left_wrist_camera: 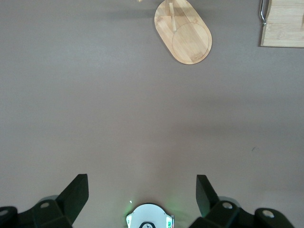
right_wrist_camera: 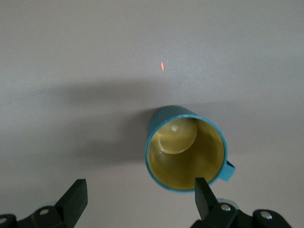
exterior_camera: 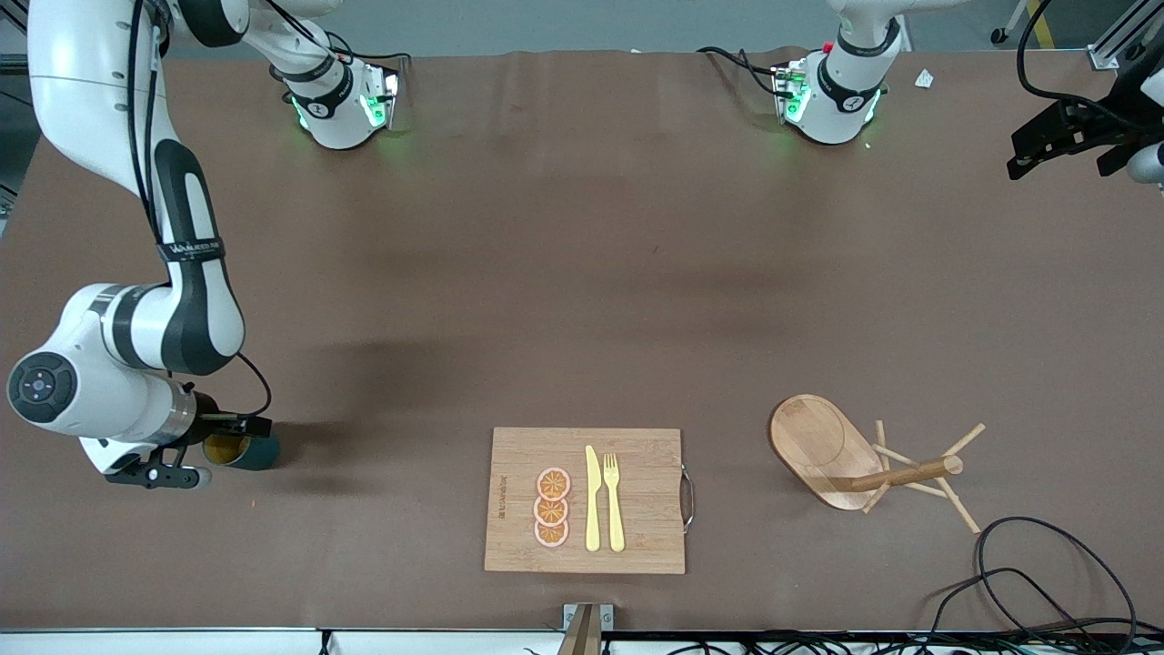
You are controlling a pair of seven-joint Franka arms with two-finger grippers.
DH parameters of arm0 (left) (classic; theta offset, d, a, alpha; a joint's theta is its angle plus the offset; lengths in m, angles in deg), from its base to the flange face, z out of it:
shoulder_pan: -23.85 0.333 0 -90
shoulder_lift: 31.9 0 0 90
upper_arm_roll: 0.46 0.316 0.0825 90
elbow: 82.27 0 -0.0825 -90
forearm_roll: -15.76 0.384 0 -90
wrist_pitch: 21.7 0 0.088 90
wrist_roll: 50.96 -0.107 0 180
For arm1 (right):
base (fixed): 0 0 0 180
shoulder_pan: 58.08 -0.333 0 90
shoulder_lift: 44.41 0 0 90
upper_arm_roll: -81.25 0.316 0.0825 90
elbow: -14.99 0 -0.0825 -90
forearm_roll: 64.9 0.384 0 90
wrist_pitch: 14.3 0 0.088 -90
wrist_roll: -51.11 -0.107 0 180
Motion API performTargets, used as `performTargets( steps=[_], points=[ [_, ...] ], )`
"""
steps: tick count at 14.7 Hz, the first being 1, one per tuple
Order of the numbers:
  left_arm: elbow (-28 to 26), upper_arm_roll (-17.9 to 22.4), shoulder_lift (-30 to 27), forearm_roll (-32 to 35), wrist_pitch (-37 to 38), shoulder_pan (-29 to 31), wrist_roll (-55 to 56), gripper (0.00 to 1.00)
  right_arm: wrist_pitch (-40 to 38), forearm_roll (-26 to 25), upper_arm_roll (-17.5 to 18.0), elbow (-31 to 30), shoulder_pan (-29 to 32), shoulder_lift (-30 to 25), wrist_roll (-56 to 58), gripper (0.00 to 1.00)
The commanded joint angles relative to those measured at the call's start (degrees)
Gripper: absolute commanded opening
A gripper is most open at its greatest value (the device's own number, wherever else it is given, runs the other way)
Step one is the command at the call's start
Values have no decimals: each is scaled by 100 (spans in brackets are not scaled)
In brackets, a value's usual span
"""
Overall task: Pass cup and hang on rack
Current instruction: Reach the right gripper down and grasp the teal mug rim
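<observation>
The first step is in hand, reaching for the cup (right_wrist_camera: 186, 153); it stands upright on the brown surface (exterior_camera: 564, 273) at the right arm's end, teal, glossy tan inside, loop handle; the right gripper (right_wrist_camera: 137, 197) hovers over it, jaws wide, needing to descend and close; the left gripper (left_wrist_camera: 142, 194) waits, jaws wide; the wooden rack (exterior_camera: 850, 455), oval-based with thin pegs, stands beside the cutting board (exterior_camera: 587, 500).

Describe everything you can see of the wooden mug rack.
The rack is light wood: an oval base with a shallow round recess, a thick central post and thin pegs sticking out. It stands on the brown table toward the left arm's end, beside the cutting board. Nothing hangs on it or touches it.
</observation>
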Motion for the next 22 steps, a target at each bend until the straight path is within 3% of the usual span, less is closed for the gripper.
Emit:
performTargets(
  steps=[1,3,5,9,12,17,22],
  points=[
    [88,-22,54,-19,11,42,-94,100,73,90,-4,76,18,168,-43,100],
    [88,-22,45,-2,11,42,-137,100,239,90,-4,76,36,274,-26,97],
    [88,-14,19,7,28,42,-260,100,354,90,-4,76,44,388,-26,85],
    [105,-22,1,-1,46,69,-270,100,381,90,-4,76,71,433,44,42],
    [167,-22,10,-1,46,69,-261,100,372,82,-4,76,71,433,44,18],
    [176,-13,18,51,37,77,-261,100,311,82,13,172,-43,380,9,4],
    [185,-13,36,69,37,77,-252,100,-882,108,22,988,-684,301,-428,4]
  ],
)
